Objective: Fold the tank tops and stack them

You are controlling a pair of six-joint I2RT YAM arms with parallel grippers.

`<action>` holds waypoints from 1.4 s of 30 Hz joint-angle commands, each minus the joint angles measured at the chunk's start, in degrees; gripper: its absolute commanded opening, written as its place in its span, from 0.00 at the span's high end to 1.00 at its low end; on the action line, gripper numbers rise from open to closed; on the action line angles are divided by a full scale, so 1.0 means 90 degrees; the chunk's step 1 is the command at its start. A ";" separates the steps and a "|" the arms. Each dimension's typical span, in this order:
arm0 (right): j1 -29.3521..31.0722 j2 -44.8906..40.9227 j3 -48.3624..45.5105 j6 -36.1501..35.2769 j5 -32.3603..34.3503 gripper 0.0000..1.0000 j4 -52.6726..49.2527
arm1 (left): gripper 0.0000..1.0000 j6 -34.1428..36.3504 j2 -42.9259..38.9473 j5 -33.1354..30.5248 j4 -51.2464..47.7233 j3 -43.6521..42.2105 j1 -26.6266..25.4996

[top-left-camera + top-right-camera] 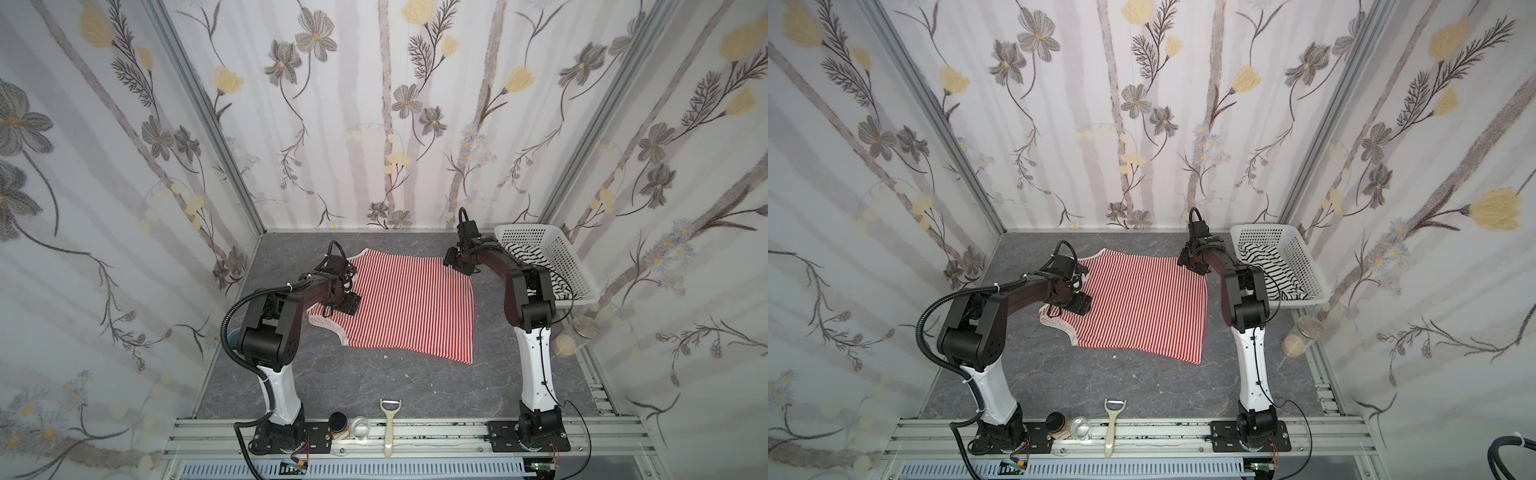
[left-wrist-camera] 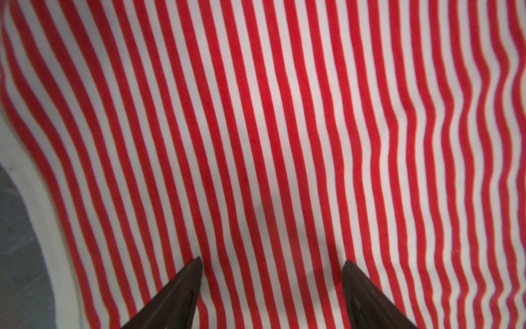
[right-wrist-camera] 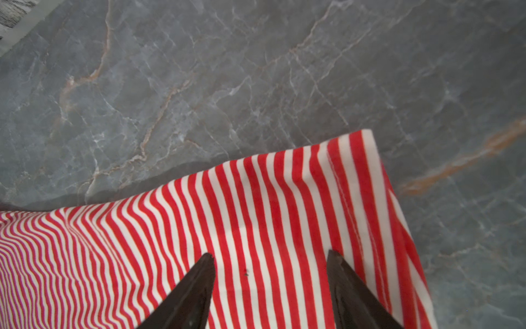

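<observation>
- The left gripper (image 2: pixel 271 262) holds its jaws apart over the red-and-white tank top (image 1: pixel 407 299), close to a white-edged armhole (image 2: pixel 37 216); nothing is pinched.
- The right gripper (image 3: pixel 270 253), jaws likewise apart and empty, hangs above that top's hem corner (image 3: pixel 367 136) nearest the far edge.
- The top lies spread flat in the middle of the surface (image 1: pixel 374 386). It looks light, limp and quick to wrinkle, so I'd pinch both layers at corners or edging.
- The black-striped tank top (image 1: pixel 528 253) sits crumpled in the basket (image 1: pixel 569 257) at the far right corner.
</observation>
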 commanded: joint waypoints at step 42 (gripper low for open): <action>0.0206 -0.6015 -0.6619 0.0281 -0.0489 0.36 0.2206 | 0.20 0.0909 -0.1450 0.0213 -0.0223 -0.0447 -0.0552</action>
